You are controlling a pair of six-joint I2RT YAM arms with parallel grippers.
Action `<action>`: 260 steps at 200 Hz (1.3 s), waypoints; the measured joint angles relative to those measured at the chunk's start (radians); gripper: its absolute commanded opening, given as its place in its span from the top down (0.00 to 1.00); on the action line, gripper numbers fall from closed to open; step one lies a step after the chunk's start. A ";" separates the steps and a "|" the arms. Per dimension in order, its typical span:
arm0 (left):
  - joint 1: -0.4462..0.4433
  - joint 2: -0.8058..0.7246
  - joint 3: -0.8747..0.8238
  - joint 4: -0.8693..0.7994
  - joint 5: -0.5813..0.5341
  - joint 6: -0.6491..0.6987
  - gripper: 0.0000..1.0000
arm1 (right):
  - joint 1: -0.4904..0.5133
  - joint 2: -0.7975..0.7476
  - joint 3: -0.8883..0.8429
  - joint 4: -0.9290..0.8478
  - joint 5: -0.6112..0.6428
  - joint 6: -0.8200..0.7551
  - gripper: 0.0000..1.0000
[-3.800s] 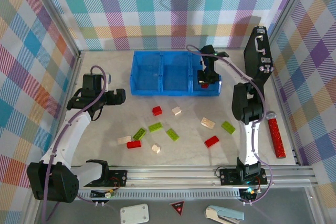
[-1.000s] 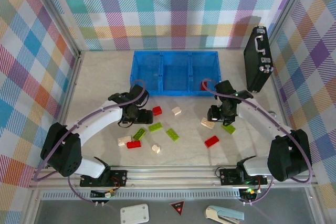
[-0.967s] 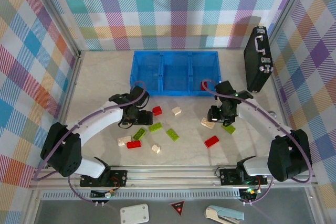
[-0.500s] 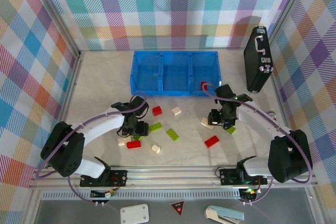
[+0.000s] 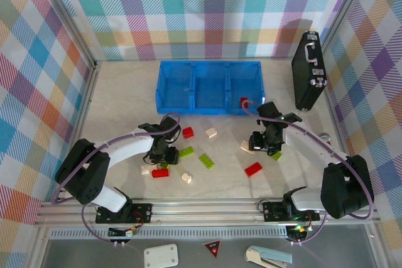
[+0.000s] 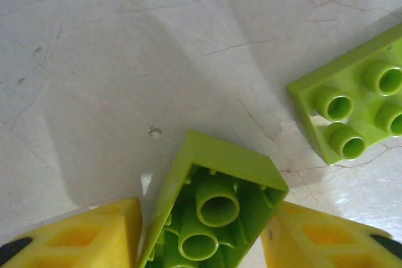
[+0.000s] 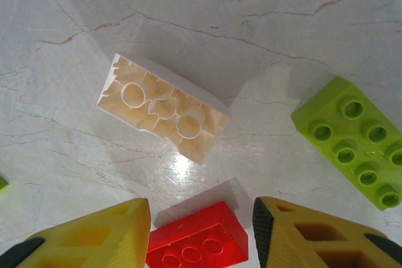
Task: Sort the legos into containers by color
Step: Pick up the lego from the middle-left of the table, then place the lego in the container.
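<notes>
both arms have come down from the tray side to the loose legos on the near table: left gripper pinches an upturned lime lego, right gripper hovers open over a red lego. risk: the end-on hold lets the lime one twist out, or right clips the cream lego just ahead. pale marbled table, plaid walls.
</notes>
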 measured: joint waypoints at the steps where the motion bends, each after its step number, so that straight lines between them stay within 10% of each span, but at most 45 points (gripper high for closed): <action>1: 0.000 0.000 0.000 0.000 0.000 0.000 0.53 | 0.000 0.000 0.000 0.000 0.000 0.000 0.52; 144: 0.000 -0.064 0.012 -0.009 -0.043 -0.004 0.67 | 0.000 -0.006 0.000 -0.001 -0.004 0.000 0.52; 260: 0.000 0.074 0.405 -0.012 0.031 -0.036 0.66 | 0.000 -0.033 -0.003 -0.001 -0.003 0.000 0.52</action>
